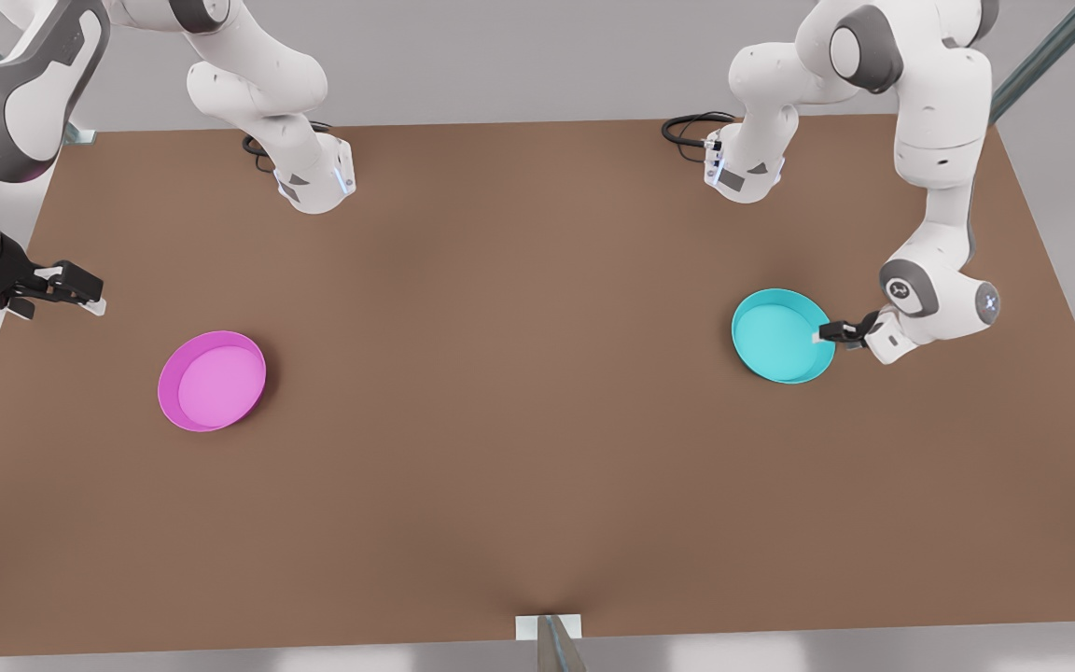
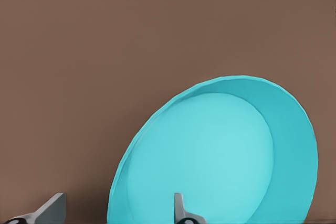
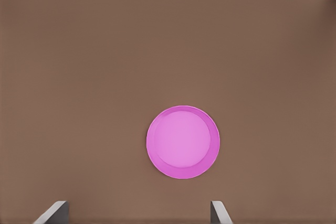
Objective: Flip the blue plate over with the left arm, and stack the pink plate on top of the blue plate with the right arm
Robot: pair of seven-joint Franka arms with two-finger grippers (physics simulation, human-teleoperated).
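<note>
Left gripper (image 1: 822,333) reaches in low, fingers spread astride the blue plate (image 1: 780,335) rim; I can't confirm contact. Right gripper (image 1: 94,297) waits, fingers apart, above the pink plate (image 1: 212,380).

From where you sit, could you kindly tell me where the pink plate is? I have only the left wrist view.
Observer: The pink plate lies open side up on the table, toward the front view's left and far from the blue plate.
Operator: Thank you. And where is the right claw?
Observer: The right claw is open near the table's edge at the front view's left, not touching the pink plate.
Operator: Where on the blue plate is my claw?
Observer: The left claw is at its rim on the front view's right.
</note>
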